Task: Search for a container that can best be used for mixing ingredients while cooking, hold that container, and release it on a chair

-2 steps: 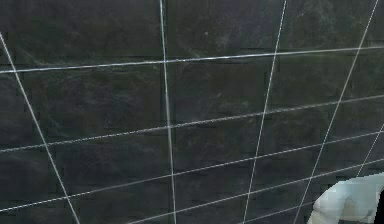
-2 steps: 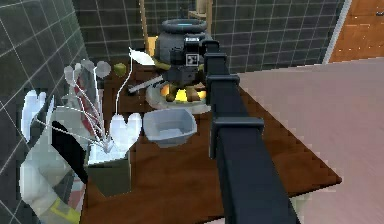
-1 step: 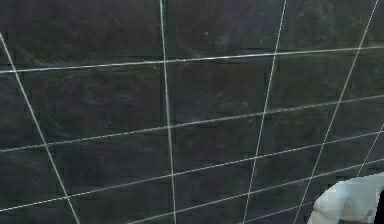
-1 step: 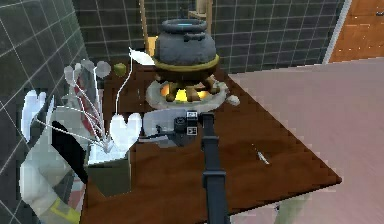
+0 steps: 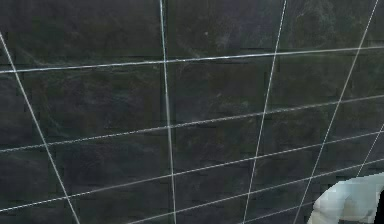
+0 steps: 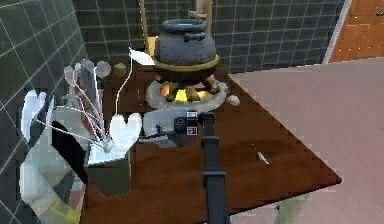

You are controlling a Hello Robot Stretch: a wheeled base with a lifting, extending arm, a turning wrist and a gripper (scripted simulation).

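Dark square arm over glossy brown table; unclear whether hand holds anything.

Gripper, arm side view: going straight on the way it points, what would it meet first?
Likely the white rounded piece atop the olive box, right ahead of the gripper, though depth is unclear.
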